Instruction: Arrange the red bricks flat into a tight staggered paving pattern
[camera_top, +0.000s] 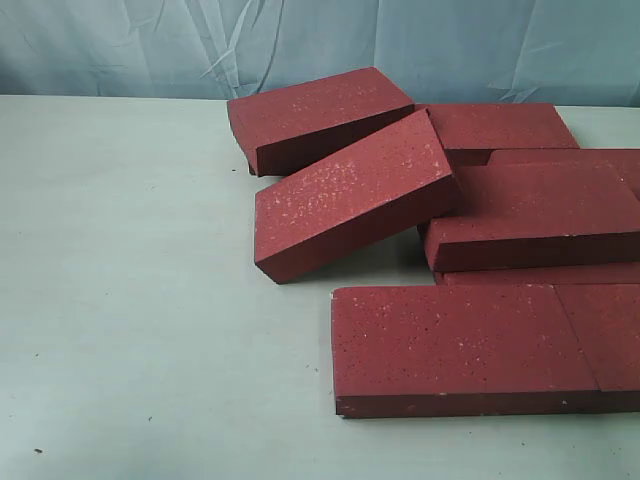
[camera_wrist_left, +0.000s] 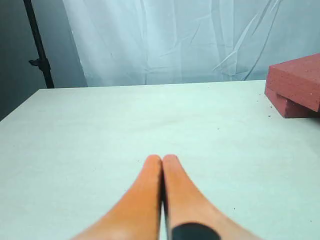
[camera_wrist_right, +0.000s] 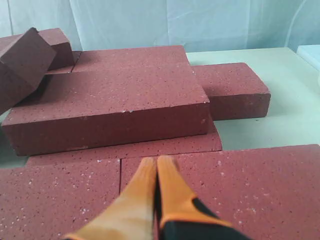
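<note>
red bricks (camera_top: 355, 195) heaped loosely on bench (camera_top: 130, 300) | left claw (camera_wrist_left: 162, 160) closed, empty | right claw (camera_wrist_right: 157, 162) closed, over flat bricks

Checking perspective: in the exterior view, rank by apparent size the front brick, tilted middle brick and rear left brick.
1. front brick
2. tilted middle brick
3. rear left brick
Nearness to the camera may explain this.

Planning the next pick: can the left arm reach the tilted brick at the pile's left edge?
Probably yes: the left gripper, shut, has only bare table between it and the brick.
</note>
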